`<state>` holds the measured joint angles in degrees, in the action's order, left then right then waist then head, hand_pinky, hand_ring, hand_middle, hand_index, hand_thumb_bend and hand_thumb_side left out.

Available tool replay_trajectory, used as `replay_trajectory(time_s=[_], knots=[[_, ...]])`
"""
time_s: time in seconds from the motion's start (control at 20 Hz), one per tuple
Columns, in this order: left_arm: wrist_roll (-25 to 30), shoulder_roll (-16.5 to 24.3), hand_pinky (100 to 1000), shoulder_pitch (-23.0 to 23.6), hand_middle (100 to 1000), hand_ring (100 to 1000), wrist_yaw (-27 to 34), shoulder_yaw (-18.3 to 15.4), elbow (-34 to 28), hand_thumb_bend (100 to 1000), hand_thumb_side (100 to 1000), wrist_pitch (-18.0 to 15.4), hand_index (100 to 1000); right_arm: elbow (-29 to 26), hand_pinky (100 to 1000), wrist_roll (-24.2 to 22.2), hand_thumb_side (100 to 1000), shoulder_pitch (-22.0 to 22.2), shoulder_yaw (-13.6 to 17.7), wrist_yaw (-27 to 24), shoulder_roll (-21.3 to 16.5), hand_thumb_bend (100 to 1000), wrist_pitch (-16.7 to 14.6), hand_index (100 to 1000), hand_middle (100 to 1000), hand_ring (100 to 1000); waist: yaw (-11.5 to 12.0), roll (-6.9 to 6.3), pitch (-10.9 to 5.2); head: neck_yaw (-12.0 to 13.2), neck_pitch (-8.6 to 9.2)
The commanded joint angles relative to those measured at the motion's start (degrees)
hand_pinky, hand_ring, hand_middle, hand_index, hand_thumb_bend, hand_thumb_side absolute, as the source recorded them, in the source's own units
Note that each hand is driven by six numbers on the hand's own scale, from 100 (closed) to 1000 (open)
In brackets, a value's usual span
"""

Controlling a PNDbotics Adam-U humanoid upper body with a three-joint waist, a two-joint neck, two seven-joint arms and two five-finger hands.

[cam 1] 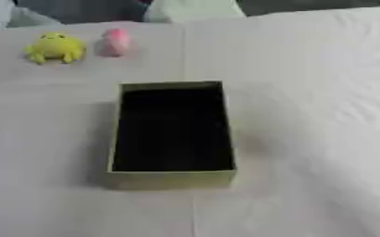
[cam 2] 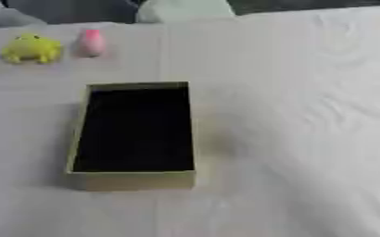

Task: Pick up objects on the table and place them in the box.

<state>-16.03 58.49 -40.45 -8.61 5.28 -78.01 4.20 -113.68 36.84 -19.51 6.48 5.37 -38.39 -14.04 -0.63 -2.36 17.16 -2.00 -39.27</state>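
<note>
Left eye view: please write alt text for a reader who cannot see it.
An open rectangular box with a dark inside stands in the middle of a table covered with white cloth, with nothing visible in it. Beyond it, far left, a yellow frog-like toy sits beside a small pink object. No robot hand shows.

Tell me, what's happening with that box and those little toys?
Nothing is being handled right now; neither robot hand is in view. An open box with a dark inside sits in the middle of the white-covered table. A yellow frog-like toy and a small pink object wait side by side at the far left, not yet in the box.
</note>
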Motion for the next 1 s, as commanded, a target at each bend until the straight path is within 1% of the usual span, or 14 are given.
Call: replay_trajectory(time_s=[0.05,0.2,0.25,0.35,0.45,0.5,0.55,0.65,0.75,0.8,0.85,0.9,0.95,1.0], knots=[[2.5,1.13,840,-2.75,808,813,-2.61,2.1,3.57,555,938,-0.21,952,-0.91,785,-0.3,1000,-0.95,0.17,-0.34,-2.29,149,-0.25,802,693,738,-0.18,-0.05,-0.91,0.67,0.66],[4.84,-0.16,856,-5.3,819,823,-4.96,3.52,7.38,545,939,-0.97,958,-0.91,785,-0.47,1000,-1.09,0.05,-0.47,-2.33,150,-0.26,802,693,738,-0.3,-0.17,-0.85,1.06,0.79],[5.62,-0.75,871,-6.16,837,834,-5.73,3.91,8.64,537,930,-1.32,969,-0.91,785,-0.52,1000,-1.15,0.02,-0.51,-2.31,150,-0.27,802,693,738,-0.32,-0.2,-0.83,1.18,0.88],[7.2,-2.16,875,-7.98,841,837,-7.32,4.78,11.22,547,901,-2.04,972,-0.91,785,-0.63,1000,-1.37,-0.1,-0.64,-2.23,150,-0.3,803,693,738,-0.37,-0.22,-0.8,1.38,1.03],[15.15,-4.54,879,-11.37,855,846,-16.05,3.1,16.53,542,793,-4.81,976,-0.91,785,-0.8,1000,-1.5,-0.25,-0.78,-2.17,150,-0.35,803,693,738,-0.3,-0.12,-0.9,1.45,0.97],[18.93,-5.69,880,-12.88,857,847,-20.78,1.68,18.7,540,780,-6.67,977,-0.91,785,-0.85,1000,-1.47,-0.24,-0.81,-2.18,149,-0.36,803,693,738,-0.21,-0.08,-0.95,1.41,0.92],[21.81,-6.59,887,-13.98,873,858,-24.72,0.47,20.27,546,694,-8.45,983,-0.91,785,-0.86,1000,-1.43,-0.22,-0.82,-2.18,150,-0.37,803,693,738,-0.14,-0.06,-0.97,1.41,0.9],[25.67,-7.79,889,-15.31,877,861,-30.44,-1.17,22.17,548,677,-11.25,984,-0.91,785,-0.86,1000,-1.34,-0.18,-0.86,-2.17,150,-0.35,803,693,738,-0.05,-0.03,-1.0,1.38,0.88],[27.27,-8.39,889,-15.94,877,861,-33.41,-2.31,23.1,548,677,-12.78,984,-0.91,785,-0.85,1000,-1.29,-0.15,-0.87,-2.16,150,-0.34,803,693,738,0.02,-0.01,-1.01,1.34,0.87],[28.41,-8.62,901,-15.95,901,886,-34.72,-2.09,23.47,556,473,-13.4,985,-0.91,786,-0.87,1000,-1.29,-0.18,-0.87,-2.16,151,-0.34,803,692,737,-0.06,-0.04,-0.96,1.45,0.91],[30.14,-8.87,903,-16.07,898,891,-36.27,-1.68,23.76,570,404,-13.95,983,-0.91,786,-0.91,1000,-1.3,-0.23,-0.89,-2.15,151,-0.33,803,692,738,-0.14,-0.07,-0.92,1.56,0.95],[31.7,-9.13,904,-16.26,897,891,-37.61,-1.55,23.87,572,395,-14.31,982,-0.91,786,-0.94,1000,-1.29,-0.25,-0.89,-2.13,151,-0.32,803,692,738,-0.19,-0.1,-0.87,1.64,0.99],[32.88,-9.37,905,-16.42,889,892,-38.61,-1.62,23.87,592,345,-14.53,977,-0.91,786,-0.97,1000,-1.28,-0.26,-0.89,-2.12,151,-0.32,803,692,738,-0.22,-0.12,-0.84,1.68,1.02],[33.9,-9.62,907,-16.55,887,893,-39.38,-1.7,23.87,599,326,-14.65,979,-0.91,786,-0.97,1000,-1.25,-0.26,-0.89,-2.1,151,-0.3,803,692,738,-0.27,-0.15,-0.79,1.74,1.09]])
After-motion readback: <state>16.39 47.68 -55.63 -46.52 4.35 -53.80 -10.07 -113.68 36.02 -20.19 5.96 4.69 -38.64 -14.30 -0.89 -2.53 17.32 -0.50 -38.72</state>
